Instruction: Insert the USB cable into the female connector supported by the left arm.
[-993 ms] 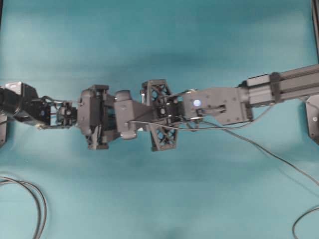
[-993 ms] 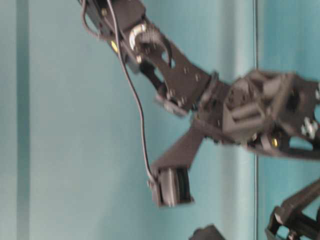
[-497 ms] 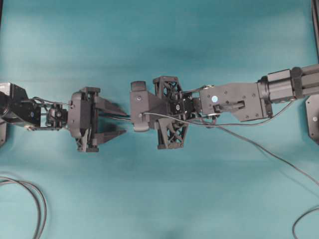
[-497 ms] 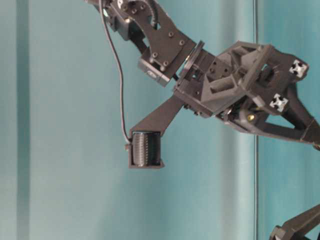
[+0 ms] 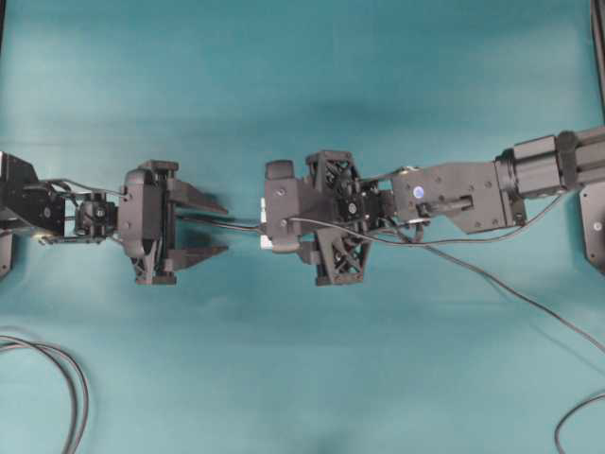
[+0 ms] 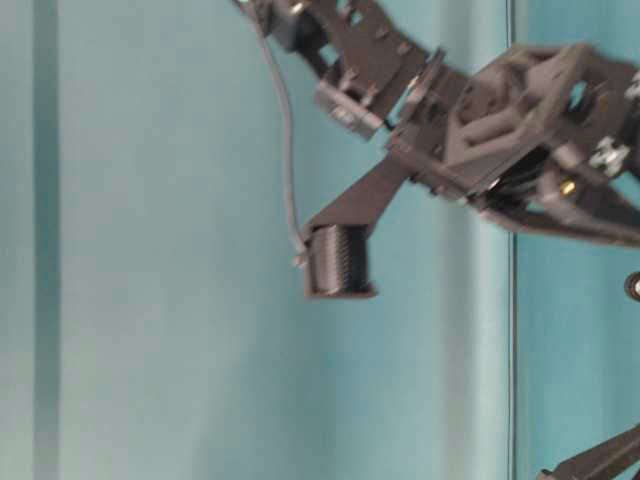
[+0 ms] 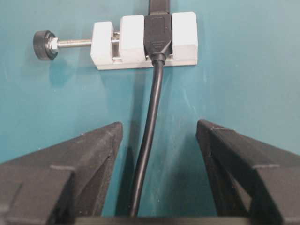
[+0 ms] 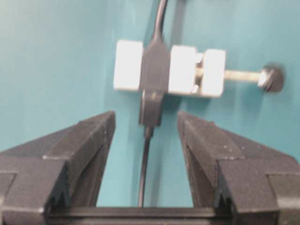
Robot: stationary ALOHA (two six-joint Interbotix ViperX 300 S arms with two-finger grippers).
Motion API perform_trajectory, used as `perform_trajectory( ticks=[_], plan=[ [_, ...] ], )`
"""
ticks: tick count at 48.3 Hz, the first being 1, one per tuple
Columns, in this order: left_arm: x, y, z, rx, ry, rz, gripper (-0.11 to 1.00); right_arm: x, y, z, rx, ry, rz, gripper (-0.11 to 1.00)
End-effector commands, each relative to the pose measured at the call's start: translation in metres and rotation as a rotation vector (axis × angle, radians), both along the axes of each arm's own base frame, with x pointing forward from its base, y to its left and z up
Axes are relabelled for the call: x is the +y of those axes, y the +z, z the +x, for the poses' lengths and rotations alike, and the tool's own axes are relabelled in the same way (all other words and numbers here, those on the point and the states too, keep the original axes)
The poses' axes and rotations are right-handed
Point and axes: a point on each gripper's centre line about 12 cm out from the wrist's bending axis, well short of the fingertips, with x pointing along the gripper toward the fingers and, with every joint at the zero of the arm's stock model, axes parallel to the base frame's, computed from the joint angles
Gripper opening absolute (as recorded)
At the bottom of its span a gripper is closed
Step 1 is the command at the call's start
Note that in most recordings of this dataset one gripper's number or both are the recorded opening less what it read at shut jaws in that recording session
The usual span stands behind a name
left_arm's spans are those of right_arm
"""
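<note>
A smooth matte teal tabletop (image 5: 302,85) is carrying everything. The right tool (image 8: 145,140), ridged black plastic with lattice sides, is standing open, empty. At nine o'clock overhead, the left tool (image 7: 159,140), solid tapered black, is gaping too. Between them is lying the black female connector in a white blocky vise, the slim black USB cable (image 8: 151,101) plugged in. No writing is legible.

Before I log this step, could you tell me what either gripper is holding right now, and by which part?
Nothing is held. The left gripper and the right gripper are both open, each clear of the female connector on the table.
</note>
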Motion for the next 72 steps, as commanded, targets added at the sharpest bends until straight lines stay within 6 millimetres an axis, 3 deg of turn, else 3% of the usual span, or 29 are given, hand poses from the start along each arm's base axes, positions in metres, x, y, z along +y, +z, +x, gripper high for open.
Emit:
perform_trajectory(
  ticks=[1,16,32,42,54,72],
  plan=[
    [0.001,0.006,0.006,-0.030,-0.004,0.014,0.72,0.001,0.020,0.003,-0.076,0.006,0.005,0.57],
    [0.007,0.009,0.016,-0.052,-0.005,0.050,0.71,0.001,0.005,0.002,-0.053,0.003,0.009,0.54],
    [0.009,0.002,0.025,-0.075,-0.001,0.053,0.67,0.001,-0.004,0.001,-0.030,0.003,0.008,0.25],
    [0.009,0.001,0.025,-0.075,-0.001,0.052,0.67,0.000,-0.005,0.000,-0.024,0.001,0.007,0.23],
    [0.009,0.001,0.017,-0.062,0.007,0.038,0.67,-0.003,0.015,-0.001,-0.062,-0.005,0.005,0.23],
    [0.008,0.022,-0.003,-0.091,0.030,-0.006,0.67,-0.012,0.047,-0.033,-0.186,-0.021,0.013,0.22]
  ],
)
